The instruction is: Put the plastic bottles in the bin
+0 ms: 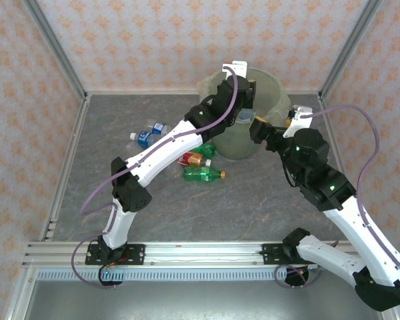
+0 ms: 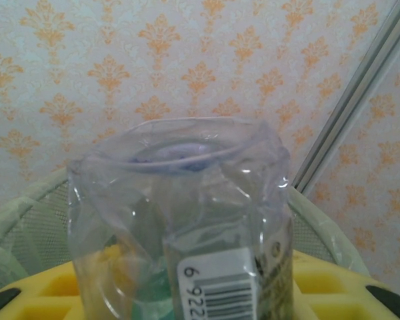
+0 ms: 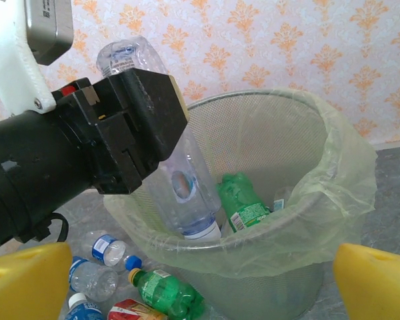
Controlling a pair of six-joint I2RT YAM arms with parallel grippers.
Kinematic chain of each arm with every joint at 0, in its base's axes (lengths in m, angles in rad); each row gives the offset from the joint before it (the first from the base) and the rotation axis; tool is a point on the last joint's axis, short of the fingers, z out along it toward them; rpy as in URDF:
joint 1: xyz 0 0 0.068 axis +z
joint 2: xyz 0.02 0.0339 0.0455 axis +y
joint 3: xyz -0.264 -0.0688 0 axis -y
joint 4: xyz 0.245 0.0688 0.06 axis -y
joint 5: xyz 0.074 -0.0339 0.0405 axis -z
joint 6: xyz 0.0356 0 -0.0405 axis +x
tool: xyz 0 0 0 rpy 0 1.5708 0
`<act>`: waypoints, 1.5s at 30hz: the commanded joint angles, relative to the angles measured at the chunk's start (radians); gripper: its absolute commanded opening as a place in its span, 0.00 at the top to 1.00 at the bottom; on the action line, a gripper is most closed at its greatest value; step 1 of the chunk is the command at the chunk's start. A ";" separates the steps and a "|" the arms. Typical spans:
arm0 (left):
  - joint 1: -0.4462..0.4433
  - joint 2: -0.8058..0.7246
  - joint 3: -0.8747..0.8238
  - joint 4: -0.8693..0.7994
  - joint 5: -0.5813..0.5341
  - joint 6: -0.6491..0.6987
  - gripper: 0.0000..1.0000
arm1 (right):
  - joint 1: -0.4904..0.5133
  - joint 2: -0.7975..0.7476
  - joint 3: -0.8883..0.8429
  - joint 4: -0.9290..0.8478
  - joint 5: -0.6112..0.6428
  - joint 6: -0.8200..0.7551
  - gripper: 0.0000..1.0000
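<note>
Thin plastics, mesh and marbled grey

The clear bottle is glossy, creased transparent plastic with a smooth printed label. The green bottle is shiny tinted plastic. The bin wall looks like fine mesh, draped in a thin, wrinkled, filmy liner bag. The desk is matt, marbled grey.
</note>
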 commanded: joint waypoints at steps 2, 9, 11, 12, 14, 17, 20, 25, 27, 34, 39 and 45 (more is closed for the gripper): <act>-0.010 0.015 0.033 -0.017 0.010 0.023 0.43 | 0.006 -0.006 0.009 -0.006 0.026 -0.011 0.00; -0.012 -0.003 0.028 -0.029 0.029 0.000 0.25 | 0.005 -0.011 -0.001 -0.005 0.025 -0.008 0.00; -0.011 -0.012 0.024 -0.026 0.029 -0.009 0.24 | 0.004 -0.014 -0.005 -0.003 0.025 -0.006 0.00; -0.011 -0.018 0.023 -0.023 0.030 -0.012 0.23 | 0.004 -0.014 -0.006 -0.003 0.025 -0.006 0.00; -0.011 -0.030 0.016 -0.020 0.028 -0.021 0.19 | 0.005 -0.016 -0.008 -0.003 0.023 -0.004 0.00; -0.011 -0.053 -0.003 -0.012 0.020 -0.034 0.18 | 0.005 -0.017 -0.007 -0.003 0.024 -0.003 0.00; -0.011 -0.079 -0.032 -0.005 0.004 -0.049 0.11 | 0.004 -0.018 -0.009 -0.003 0.019 -0.003 0.00; -0.007 -0.120 -0.073 -0.023 -0.033 -0.080 0.01 | 0.004 -0.017 -0.010 -0.007 0.008 0.002 0.00; 0.003 -0.142 -0.097 -0.039 -0.036 -0.106 0.01 | 0.005 -0.016 -0.011 -0.005 0.004 0.002 0.00; 0.067 -0.302 -0.311 -0.037 -0.043 -0.252 0.01 | 0.005 0.002 -0.010 -0.001 -0.044 0.007 0.00; 0.127 -0.464 -0.561 0.007 -0.042 -0.368 0.01 | 0.005 0.027 -0.004 0.004 -0.107 0.007 0.01; 0.224 -0.670 -0.860 0.010 -0.038 -0.518 0.01 | 0.005 0.067 0.006 0.028 -0.204 0.001 0.00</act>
